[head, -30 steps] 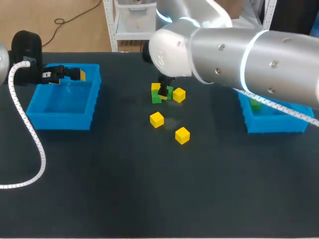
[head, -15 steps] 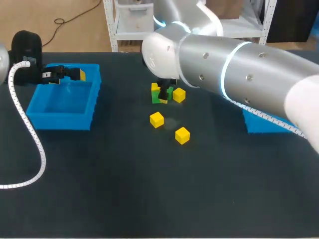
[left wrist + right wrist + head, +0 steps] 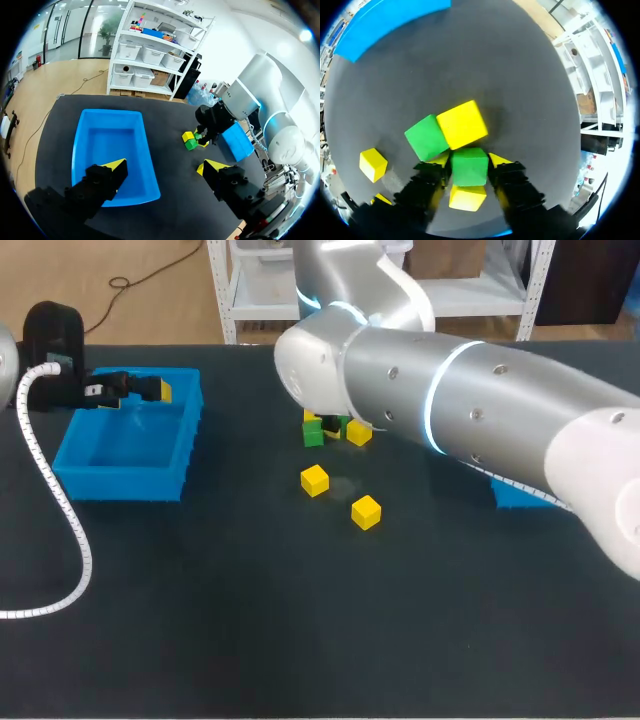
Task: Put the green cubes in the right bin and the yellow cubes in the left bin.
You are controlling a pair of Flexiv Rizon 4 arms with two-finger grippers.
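Observation:
My right gripper [image 3: 469, 161] is down in the cube cluster at mid-table, shut on a green cube [image 3: 469, 167]. Just ahead of it a second green cube [image 3: 426, 137] and a yellow cube [image 3: 462, 124] touch each other. Another yellow cube [image 3: 466, 197] lies under the fingers. From above, the arm hides the held cube; a green cube [image 3: 313, 435] and a yellow cube [image 3: 359, 433] show beside it. Two more yellow cubes [image 3: 314, 480] [image 3: 366, 511] lie nearer me. My left gripper [image 3: 161, 167] hangs open and empty over the left blue bin [image 3: 130, 452].
The right blue bin [image 3: 520, 496] is mostly hidden behind my right arm; the left wrist view shows this bin [image 3: 237, 142] beyond the cluster. A white ribbed cable [image 3: 55, 510] trails from my left arm across the table's left side.
The right arm has swung lower over the cluster, and its fingers have closed from wide open onto the green cube. The left arm and the loose cubes have not moved.

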